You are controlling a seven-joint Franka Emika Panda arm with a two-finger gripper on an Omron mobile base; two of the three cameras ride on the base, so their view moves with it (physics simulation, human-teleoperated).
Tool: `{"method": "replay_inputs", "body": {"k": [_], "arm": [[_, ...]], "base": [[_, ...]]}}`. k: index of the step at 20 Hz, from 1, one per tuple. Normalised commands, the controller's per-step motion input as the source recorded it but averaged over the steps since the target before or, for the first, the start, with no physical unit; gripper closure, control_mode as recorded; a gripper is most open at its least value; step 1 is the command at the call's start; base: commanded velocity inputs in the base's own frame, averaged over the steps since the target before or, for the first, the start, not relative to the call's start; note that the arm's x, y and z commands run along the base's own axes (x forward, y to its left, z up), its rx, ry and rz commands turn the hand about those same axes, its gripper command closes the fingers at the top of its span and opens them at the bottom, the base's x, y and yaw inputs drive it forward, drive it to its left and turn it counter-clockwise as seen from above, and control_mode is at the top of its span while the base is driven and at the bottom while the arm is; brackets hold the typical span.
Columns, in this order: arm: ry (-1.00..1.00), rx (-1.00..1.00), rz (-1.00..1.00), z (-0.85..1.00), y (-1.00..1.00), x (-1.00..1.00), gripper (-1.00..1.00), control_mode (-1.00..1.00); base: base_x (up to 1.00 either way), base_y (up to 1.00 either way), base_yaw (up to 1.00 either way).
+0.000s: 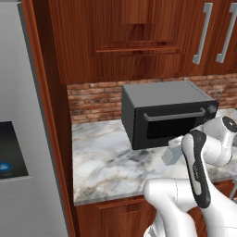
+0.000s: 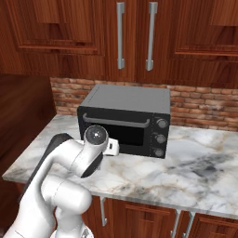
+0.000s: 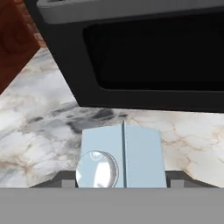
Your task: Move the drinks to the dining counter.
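Observation:
One of the drinks, a pale grey-blue gable-top carton [image 3: 124, 153], stands on the marble counter right in front of the black microwave. In the hand view its ridged top and round cap sit between my finger tips. My gripper [image 3: 122, 181] comes down over it, and both dark fingers [image 3: 65, 179] press against its sides, shut on the carton. From the left base view the carton [image 1: 171, 153] peeks out beside my white forearm. The dining counter is out of view.
The black microwave [image 1: 164, 115] sits at the back of the marble counter [image 1: 106, 166] against a brick wall, close behind the carton. Wood cabinets with metal handles hang above. A steel fridge [image 1: 18, 139] and a wood side panel stand to the left.

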Motion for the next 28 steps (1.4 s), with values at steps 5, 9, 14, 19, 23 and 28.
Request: {"method": "replay_inputs", "body": {"k": [5,9,14,19,23,28], "arm": [[-0.06,0.12,-0.02,0.71,0.0,-0.62,1.0,-1.0],[0.1,0.2,0.0,0.92,-0.05,-0.61,1.0,-1.0],[0.16,0.17,0.0,0.81,-0.1,-0.67,1.0,-1.0],[0.12,0.02,-0.05,0.37,0.0,-0.49,1.0,-1.0],[-0.08,-0.1,-0.16,0.35,0.18,-0.58,1.0,-1.0],[-0.22,-0.09,-0.12,0.25,0.24,-0.45,1.0,-1.0]], "base": [[0.0,0.0,0.0],[0.0,0.0,0.0],[0.0,0.0,0.0],[0.0,0.0,0.0],[0.0,0.0,0.0],[0.0,0.0,0.0]]}}
